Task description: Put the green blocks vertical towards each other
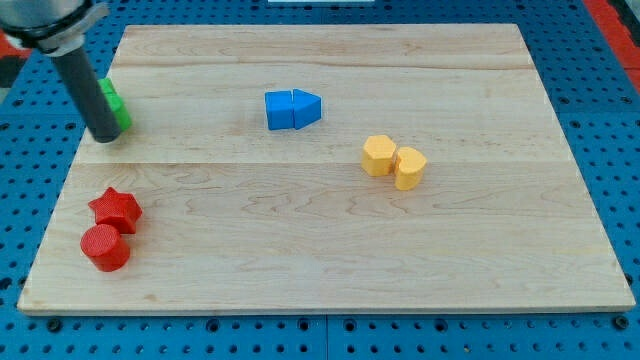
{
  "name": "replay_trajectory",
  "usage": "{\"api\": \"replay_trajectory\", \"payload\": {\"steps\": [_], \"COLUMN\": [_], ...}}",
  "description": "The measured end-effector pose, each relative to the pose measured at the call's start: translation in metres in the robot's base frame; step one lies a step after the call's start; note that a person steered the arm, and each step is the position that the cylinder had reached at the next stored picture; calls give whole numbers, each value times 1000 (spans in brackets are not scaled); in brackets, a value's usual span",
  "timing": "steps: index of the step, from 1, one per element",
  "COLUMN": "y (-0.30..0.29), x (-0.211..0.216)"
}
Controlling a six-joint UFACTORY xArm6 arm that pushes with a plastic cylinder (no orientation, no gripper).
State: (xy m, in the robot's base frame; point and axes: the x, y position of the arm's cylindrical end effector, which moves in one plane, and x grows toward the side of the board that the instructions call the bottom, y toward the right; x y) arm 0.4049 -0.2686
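Observation:
A green block (115,104) shows at the board's left edge, near the view's top, largely hidden behind my rod; its shape cannot be made out, and I cannot tell whether it is one block or two. My tip (106,137) rests on the board just left of and below the green, touching or almost touching it.
A blue square block (279,110) and a blue pointed block (307,108) touch near the top middle. Two yellow blocks (379,156) (409,167) touch right of centre. A red star (116,209) and a red cylinder (105,247) sit at bottom left. The wooden board (330,250) lies on blue pegboard.

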Motion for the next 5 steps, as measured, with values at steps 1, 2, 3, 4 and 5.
{"api": "replay_trajectory", "payload": {"steps": [1,2,3,4,5], "y": [-21,-21,-21,-35,-33], "x": [-11,-61,-79,-75,-105]}}
